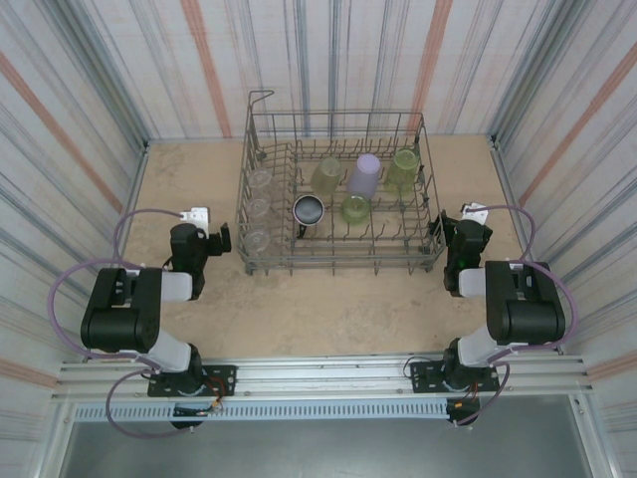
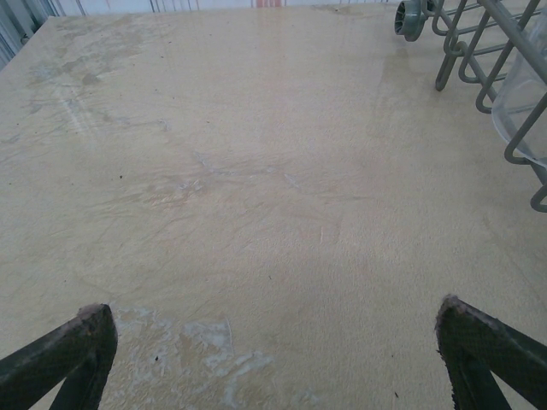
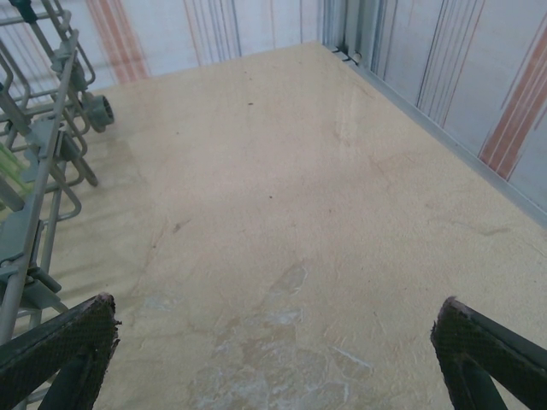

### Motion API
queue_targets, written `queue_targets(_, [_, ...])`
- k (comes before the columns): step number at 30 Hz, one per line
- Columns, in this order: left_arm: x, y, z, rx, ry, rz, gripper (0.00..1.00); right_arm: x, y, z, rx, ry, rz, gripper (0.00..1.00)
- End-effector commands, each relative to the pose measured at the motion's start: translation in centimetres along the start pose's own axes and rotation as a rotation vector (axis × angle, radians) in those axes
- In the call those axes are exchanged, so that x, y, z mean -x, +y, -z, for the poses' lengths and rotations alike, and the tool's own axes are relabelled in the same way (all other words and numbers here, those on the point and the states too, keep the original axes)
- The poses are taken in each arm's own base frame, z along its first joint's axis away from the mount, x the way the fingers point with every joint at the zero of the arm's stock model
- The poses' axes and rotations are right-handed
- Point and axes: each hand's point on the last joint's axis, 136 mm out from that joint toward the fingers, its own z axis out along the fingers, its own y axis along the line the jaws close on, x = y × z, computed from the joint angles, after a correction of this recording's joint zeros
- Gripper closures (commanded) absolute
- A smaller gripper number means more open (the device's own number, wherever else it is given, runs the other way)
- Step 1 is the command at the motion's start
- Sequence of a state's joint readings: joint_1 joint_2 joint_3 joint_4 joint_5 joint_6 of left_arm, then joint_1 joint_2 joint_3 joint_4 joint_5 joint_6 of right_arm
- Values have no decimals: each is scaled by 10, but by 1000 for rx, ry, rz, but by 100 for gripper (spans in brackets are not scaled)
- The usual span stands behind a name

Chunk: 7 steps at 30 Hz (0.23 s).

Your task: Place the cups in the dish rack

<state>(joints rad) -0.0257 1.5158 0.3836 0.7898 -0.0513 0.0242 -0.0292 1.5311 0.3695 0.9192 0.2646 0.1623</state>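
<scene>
The grey wire dish rack [image 1: 338,262] stands at the middle of the table. Inside it are three clear cups [image 1: 258,209] in a column on the left, a dark cup with a shiny rim [image 1: 309,210], a lavender cup [image 1: 363,175] and three yellow-green cups [image 1: 402,169]. My left gripper [image 1: 225,239] hovers open just off the rack's front left corner, and nothing is between its fingers [image 2: 73,354]. My right gripper [image 1: 439,227] is open beside the rack's front right corner, its fingers [image 3: 491,354] empty. A clear cup [image 2: 526,102] shows behind the rack wires [image 2: 466,51].
Striped walls close in the table on three sides. A small white piece is mounted on the left wrist. Bare tabletop [image 1: 328,314] stretches between the rack and the arm bases. The rack's side with a small wheel [image 3: 96,112] is left of the right gripper.
</scene>
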Motion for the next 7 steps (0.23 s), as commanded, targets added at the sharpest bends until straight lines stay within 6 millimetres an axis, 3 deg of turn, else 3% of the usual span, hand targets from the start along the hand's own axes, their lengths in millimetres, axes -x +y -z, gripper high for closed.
queue_targets(1, [14,1,0,1,-40,-18,1,-18,28,3,102,55,102,1])
queue_targets(7, [15,0,0,0,-42,-18,1,-18,27,1,126,67,84,1])
